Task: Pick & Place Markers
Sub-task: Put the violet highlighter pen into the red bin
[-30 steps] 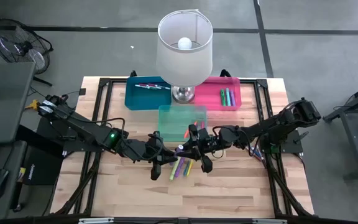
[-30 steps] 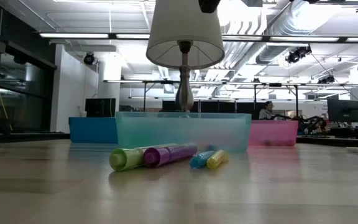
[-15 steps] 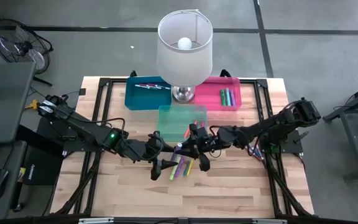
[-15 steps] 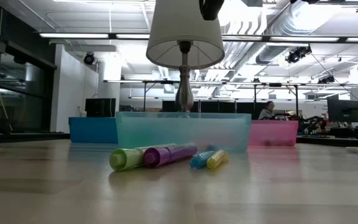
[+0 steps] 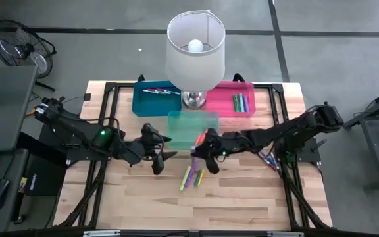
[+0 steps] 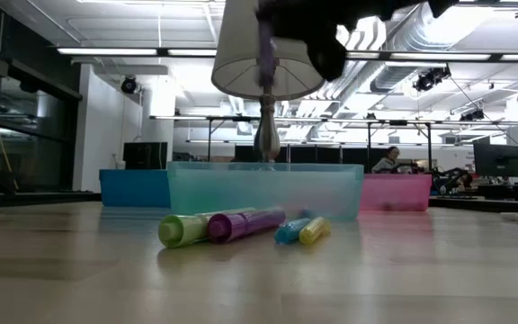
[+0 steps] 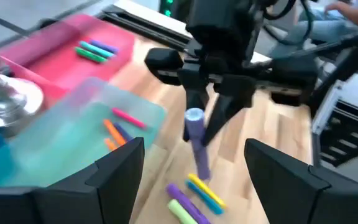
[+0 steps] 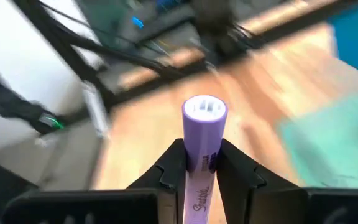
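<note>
One purple marker (image 8: 204, 155) stands upright, clamped in the right claw (image 5: 203, 150), which hangs above the bench (image 5: 242, 197) just short of the green bin (image 5: 188, 126); the bin lies straight beyond it, so the right arm is the nearer. The left claw (image 5: 161, 157) hangs wide apart and empty beside it. Other markers (image 5: 192, 176) lie loose on the bench below.

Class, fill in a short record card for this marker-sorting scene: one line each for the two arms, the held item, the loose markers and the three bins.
Left gripper: jaws open, empty, beside the teal bin
Right gripper: jaws shut on a purple marker, raised off the table
Loose markers: four on the wood in front of the teal bin
Teal bin: holds orange and pink markers
Blue bin: markers inside
Pink bin: markers inside
</note>
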Available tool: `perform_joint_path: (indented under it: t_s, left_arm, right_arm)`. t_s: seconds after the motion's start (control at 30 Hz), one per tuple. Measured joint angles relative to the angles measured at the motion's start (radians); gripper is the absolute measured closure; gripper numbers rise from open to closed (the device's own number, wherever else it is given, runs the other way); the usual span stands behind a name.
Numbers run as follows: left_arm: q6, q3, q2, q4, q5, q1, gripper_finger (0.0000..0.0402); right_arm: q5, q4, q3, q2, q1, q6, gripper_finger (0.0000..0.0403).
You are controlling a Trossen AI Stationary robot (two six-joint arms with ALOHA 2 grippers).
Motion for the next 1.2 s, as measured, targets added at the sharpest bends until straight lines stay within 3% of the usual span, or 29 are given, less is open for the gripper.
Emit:
perform_joint_path:
  t_s: [0.3, 0.5, 0.97, 1.2]
  left_arm:
    - [-0.078, 0.021, -0.016, -0.134, -0.004, -0.005, 0.0126]
    - [-0.118, 0.020, -0.004, -0.148, -0.010, -0.024, 0.0126]
    - [-0.160, 0.020, -0.001, -0.150, -0.036, -0.027, 0.0126]
    - [-0.181, 0.020, -0.001, -0.151, -0.037, -0.027, 0.0126]
  right_arm:
    - [0.068, -0.492, 0.000, -0.208, -0.140, -0.113, 0.0346]
    - [0.206, -0.797, 0.000, -0.290, -0.279, -0.283, 0.0346]
    - [0.482, -0.842, 0.000, -0.135, -0.495, -0.710, 0.0346]
    - [0.486, -0.816, 0.000, -0.010, -0.595, -0.737, 0.0346]
